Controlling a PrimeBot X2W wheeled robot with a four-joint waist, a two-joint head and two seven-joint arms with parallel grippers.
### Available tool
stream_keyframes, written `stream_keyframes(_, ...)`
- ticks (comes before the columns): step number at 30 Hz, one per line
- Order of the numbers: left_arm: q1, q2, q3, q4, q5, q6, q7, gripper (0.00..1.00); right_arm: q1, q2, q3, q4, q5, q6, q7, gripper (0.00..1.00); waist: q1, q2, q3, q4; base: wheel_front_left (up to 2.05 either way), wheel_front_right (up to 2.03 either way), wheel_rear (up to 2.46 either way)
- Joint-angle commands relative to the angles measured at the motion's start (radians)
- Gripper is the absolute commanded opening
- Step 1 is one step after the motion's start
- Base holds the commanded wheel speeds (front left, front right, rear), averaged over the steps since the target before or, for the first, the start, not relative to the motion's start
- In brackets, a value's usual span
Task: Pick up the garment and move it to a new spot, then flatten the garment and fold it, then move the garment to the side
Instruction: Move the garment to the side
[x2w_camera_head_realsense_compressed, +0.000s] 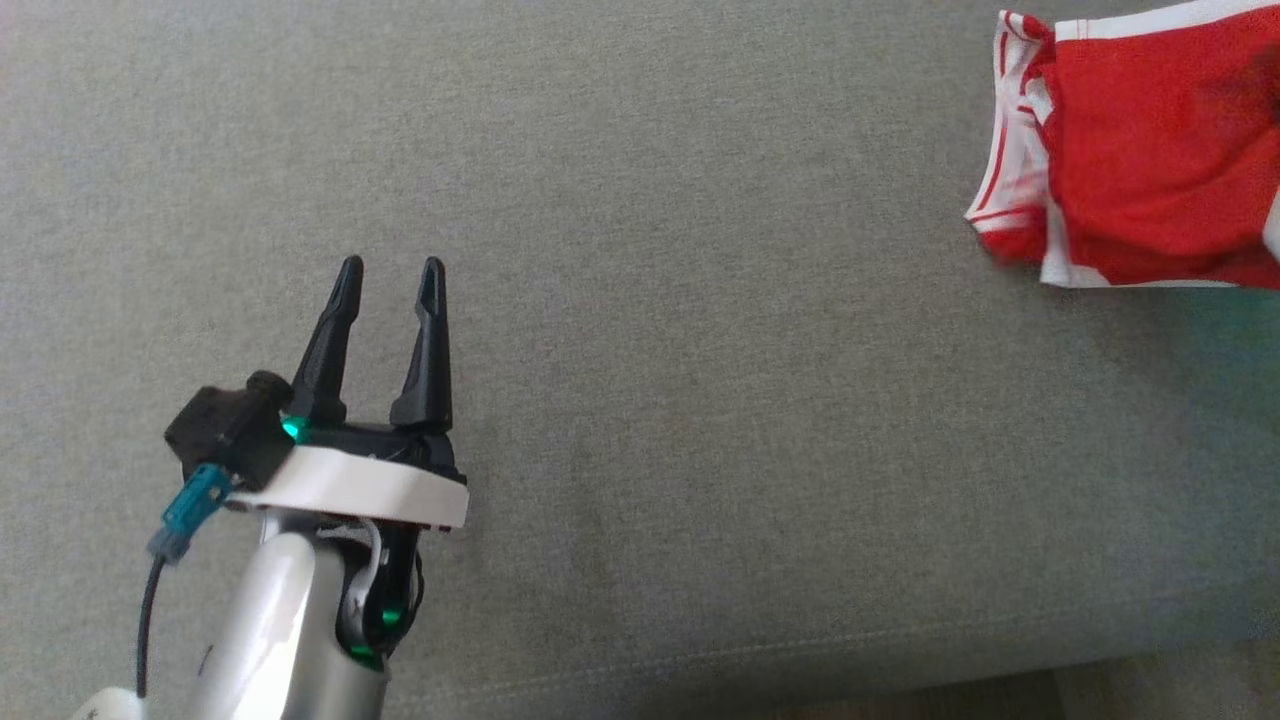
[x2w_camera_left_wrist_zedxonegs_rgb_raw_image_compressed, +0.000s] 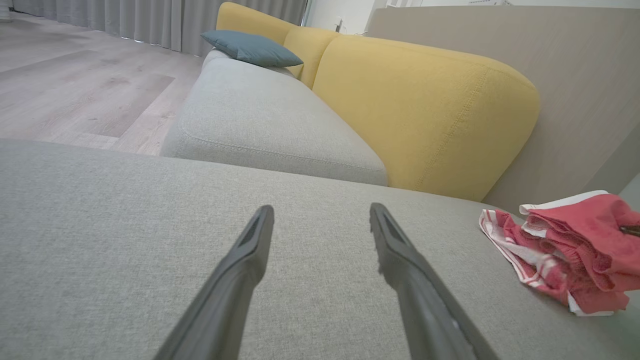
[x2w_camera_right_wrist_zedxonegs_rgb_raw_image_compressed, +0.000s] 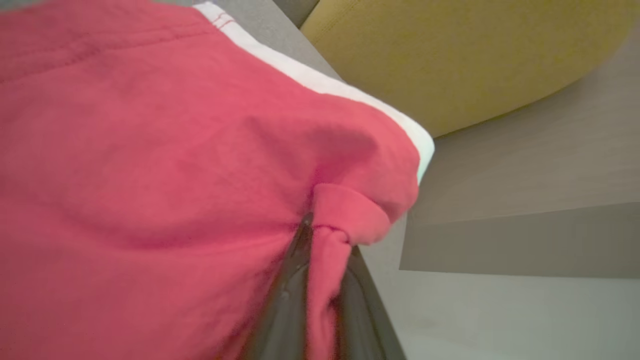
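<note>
— So, why is the left gripper (x2w_camera_head_realsense_compressed: 391, 265) doing nothing over the grey cushion (x2w_camera_head_realsense_compressed: 700, 420)?

— My guess is that it waits its turn. Its two dark fingers stand wide apart with nothing between them, poised above bare fabric toward the cushion's front left. Flattening and folding will want two grips, so it makes sense to have it ready and out of the cloth's way.

— And the garment (x2w_camera_head_realsense_compressed: 1150, 150)?

— Red with white trim and stripes, bunched at the cushion's far right corner, well apart from that idle pincer. In the left wrist view it sits crumpled on the cushion's surface.

— Who has it, then?

— The right gripper (x2w_camera_right_wrist_zedxonegs_rgb_raw_image_compressed: 320, 250). Its wrist view shows the fingers pressed together on a pinched fold of red cloth, a small roll of fabric bulging just past the tips and the rest of the garment draping off to one side.

— Lifted or lying?

— Hard to say. A good part looks to rest on the cushion; whether the pinched part is raised off it I cannot tell.

— Why grab a fold and not an edge?

— Probably because a bunched handful is the surest hold for carrying it to a new spot; tidy edges matter later.
</note>
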Motion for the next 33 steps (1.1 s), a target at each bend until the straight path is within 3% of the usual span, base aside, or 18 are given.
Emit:
stream_keyframes(1, -0.023, 0.005, 0.038, -0.03, 0.009, -0.005, -0.006, 1.0, 0.033, -0.036, -0.038, -0.034, -0.02, 0.003, 0.012, 0.0, 0.0, 0.0, -0.001, -0.003, 0.0, 0.0, 0.0)
stream_keyframes(20, -0.027, 0.005, 0.049, -0.027, 0.029, -0.02, -0.006, 1.0, 0.151, 0.016, -0.217, -0.106, -0.102, 0.003, 0.019, 0.0, 0.0, 0.0, 0.025, 0.004, 0.0, 0.0, 0.0)
stream_keyframes(21, -0.026, 0.005, 0.05, -0.027, 0.029, -0.02, -0.006, 1.0, 0.153, 0.022, -0.229, -0.109, -0.105, 0.003, 0.012, 0.03, 0.0, 0.0, 0.026, 0.004, 0.0, 0.0, 0.0)
stream_keyframes(23, -0.028, 0.005, 0.05, -0.027, 0.03, -0.019, -0.006, 1.0, 0.156, 0.035, -0.254, -0.115, -0.115, 0.003, -0.002, 1.0, 0.0, 0.0, 0.026, 0.001, 0.0, 0.0, 0.0)
stream_keyframes(33, -0.027, 0.005, 0.056, -0.017, 0.022, -0.017, -0.006, 1.0, 0.158, 0.114, -0.377, -0.157, -0.208, 0.003, -0.037, 1.0, 0.0, 0.0, -0.017, 0.001, 0.0, 0.0, 0.0)
